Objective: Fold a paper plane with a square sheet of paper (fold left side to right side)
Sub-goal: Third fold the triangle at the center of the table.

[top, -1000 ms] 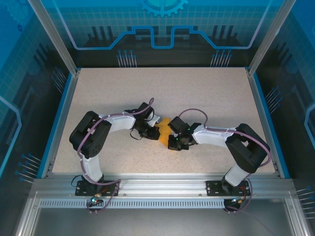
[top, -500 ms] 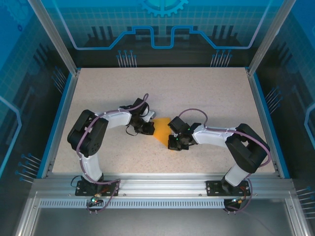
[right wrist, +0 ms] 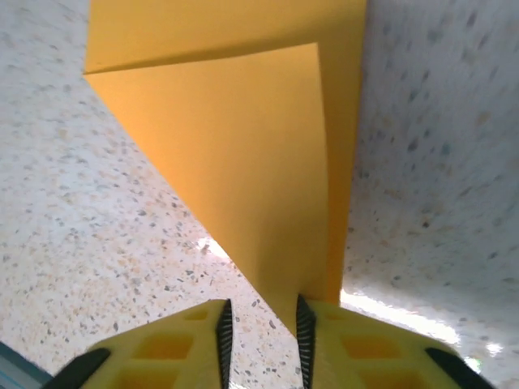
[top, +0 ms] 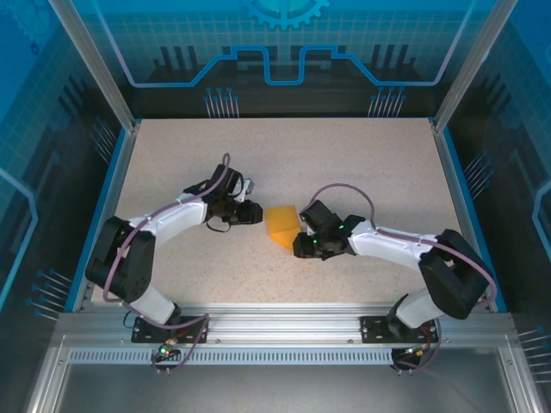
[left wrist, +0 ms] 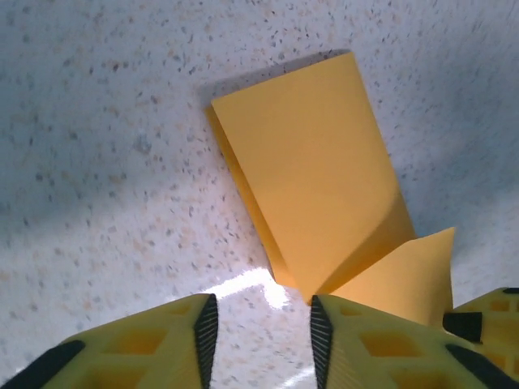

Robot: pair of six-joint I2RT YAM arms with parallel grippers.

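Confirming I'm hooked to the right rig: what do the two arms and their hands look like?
The left arm and right arm match: white link shells between bulky black joint housings, a thin purple cable looping along each. A small green light glows near the right wrist. The left hand and right hand carry yellow fingers with recessed pockets and black ribbed pads.

The orange paper [right wrist: 243, 162] runs off the top edge of the right wrist view, and its narrow end slips in at the right hand [right wrist: 261, 316] (touching a pad or not, I cannot tell). In the left wrist view a finger of the left hand [left wrist: 259, 312] covers the lower edge of the paper's flap; the far surface [left wrist: 97, 65] is blurred.
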